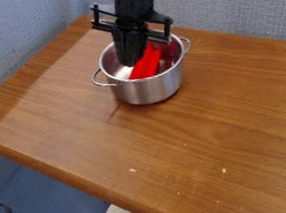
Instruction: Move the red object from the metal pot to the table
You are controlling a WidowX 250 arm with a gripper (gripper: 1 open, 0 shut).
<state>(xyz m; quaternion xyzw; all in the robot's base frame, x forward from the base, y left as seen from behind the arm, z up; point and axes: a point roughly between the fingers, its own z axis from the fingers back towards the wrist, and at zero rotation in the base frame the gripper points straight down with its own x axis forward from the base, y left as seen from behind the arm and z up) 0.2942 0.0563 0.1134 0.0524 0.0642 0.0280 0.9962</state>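
Pot of shiny steel stands near the far edge of the brown wooden table, close to the blue wall, with a small loop handle showing on its left side. A black gripper points straight down into its mouth, fingers pressed together and beside the red block. The block sits tilted, its lower end inside the pot and its upper end near the far right rim.
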